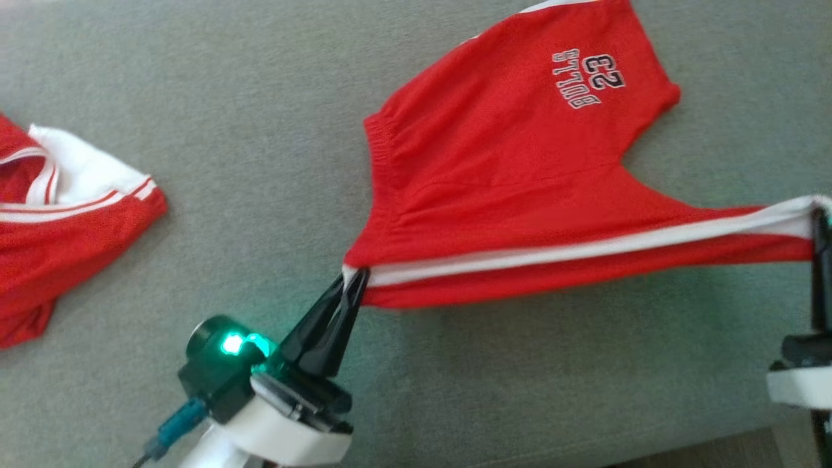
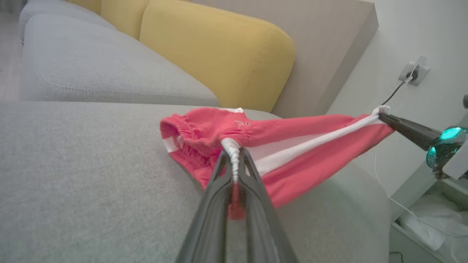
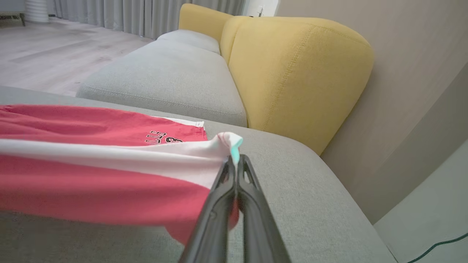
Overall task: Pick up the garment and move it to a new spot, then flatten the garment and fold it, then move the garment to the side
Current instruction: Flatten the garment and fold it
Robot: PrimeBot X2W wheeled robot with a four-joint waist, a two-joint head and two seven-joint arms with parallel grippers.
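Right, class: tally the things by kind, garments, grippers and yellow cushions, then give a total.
Garments: 2, shorts and jersey.
Grippers: 2, left gripper and right gripper, both shut on the shorts.
Yellow cushions: 2, near cushion and far cushion.
Total: 6.

Garment: you are seeing red shorts [image 1: 494,162], white side stripe, "BULLS 23" lettering.
Pose: striped edge is stretching taut and raised; the rest is lying on the grey cushion [image 1: 260,130].
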